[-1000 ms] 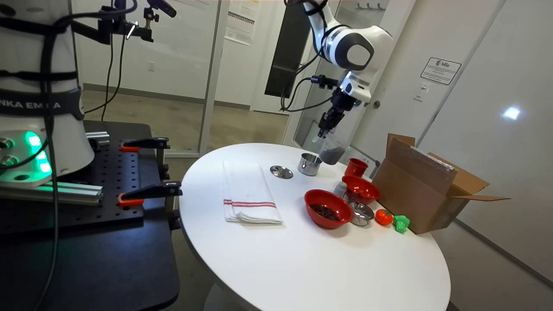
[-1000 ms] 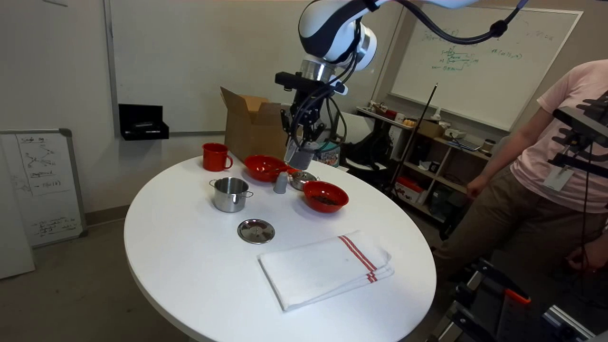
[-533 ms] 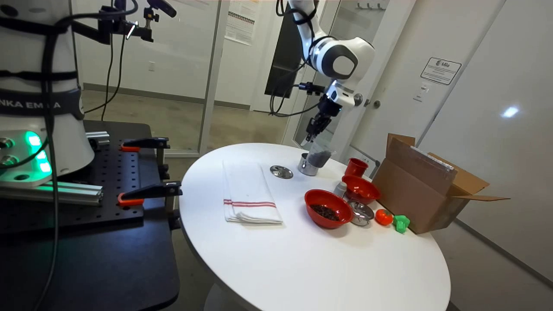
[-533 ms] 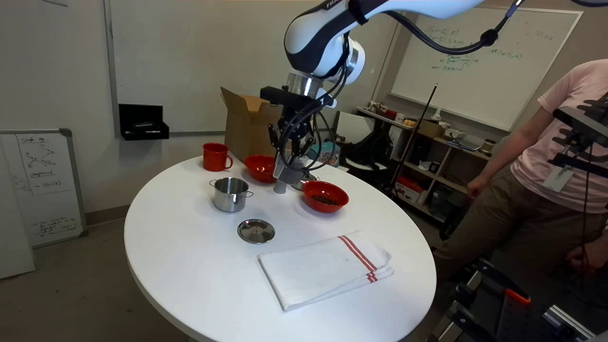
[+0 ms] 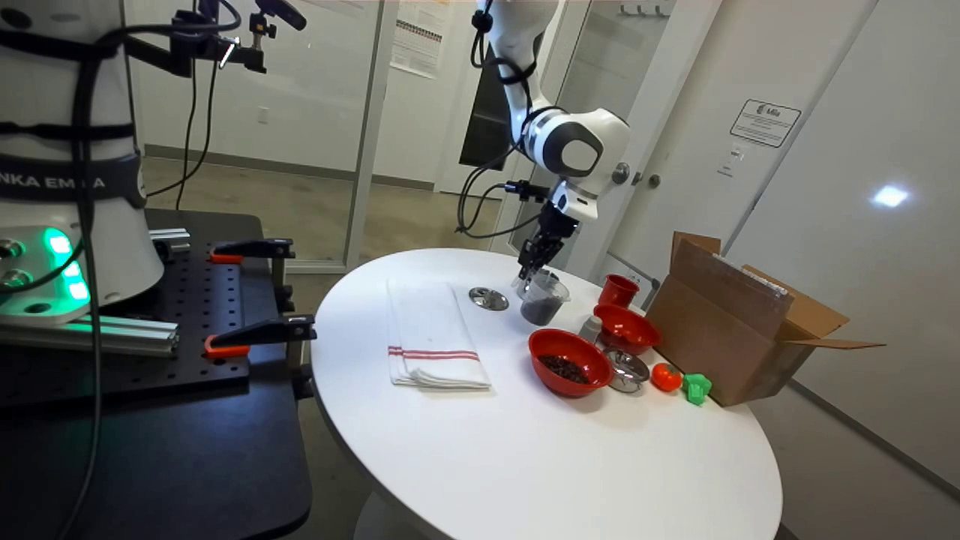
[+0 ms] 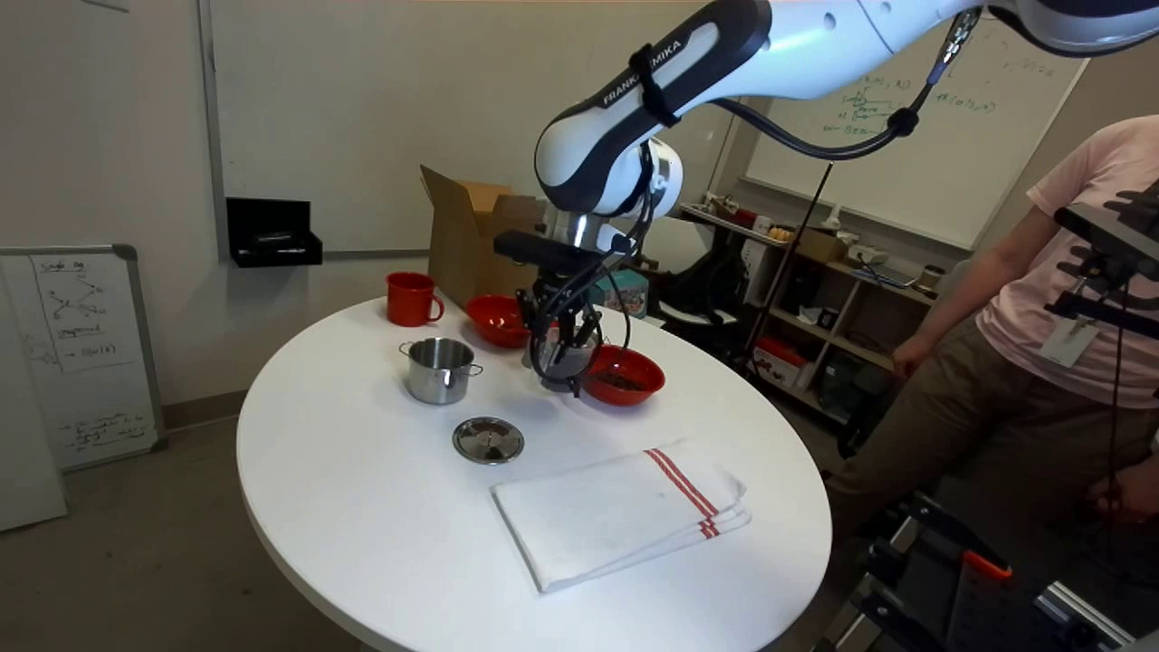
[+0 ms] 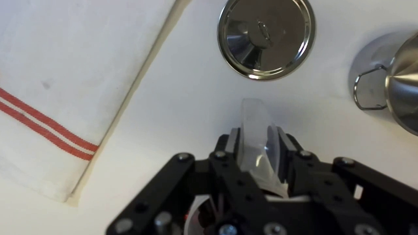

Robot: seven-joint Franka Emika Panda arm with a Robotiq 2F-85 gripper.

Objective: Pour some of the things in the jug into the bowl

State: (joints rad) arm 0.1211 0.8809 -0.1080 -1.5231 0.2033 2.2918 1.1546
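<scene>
The jug (image 5: pixel 541 306) is a clear vessel with a dark grey mass in its lower part. It stands close to upright, low over the table; whether its base touches the tabletop, I cannot tell. My gripper (image 7: pixel 258 138) is shut on its clear handle (image 7: pixel 256 143), one finger on each side. In the wrist view, part of the jug's pale rim shows below the fingers, with dark contents inside. The red bowl (image 5: pixel 570 363) nearest the jug holds dark bits, also visible in an exterior view (image 6: pixel 621 375). From that side, the arm's cables and gripper partly cover the jug (image 6: pixel 569 358).
Behind the bowl are another red bowl (image 5: pixel 628 328), a grey shaker (image 5: pixel 590 328), a silvery dish (image 5: pixel 628 370), a tomato (image 5: pixel 666 377) and a cardboard box (image 5: pixel 720 330). A metal pot (image 6: pixel 439 371), its lid (image 6: pixel 488 441), a red cup (image 6: pixel 411 300) and a folded towel (image 6: pixel 620 516) surround the jug.
The arm has come down toward the table, carrying the jug almost straight down, close to the bowl with dark bits. The grip on the handle stays the same.
</scene>
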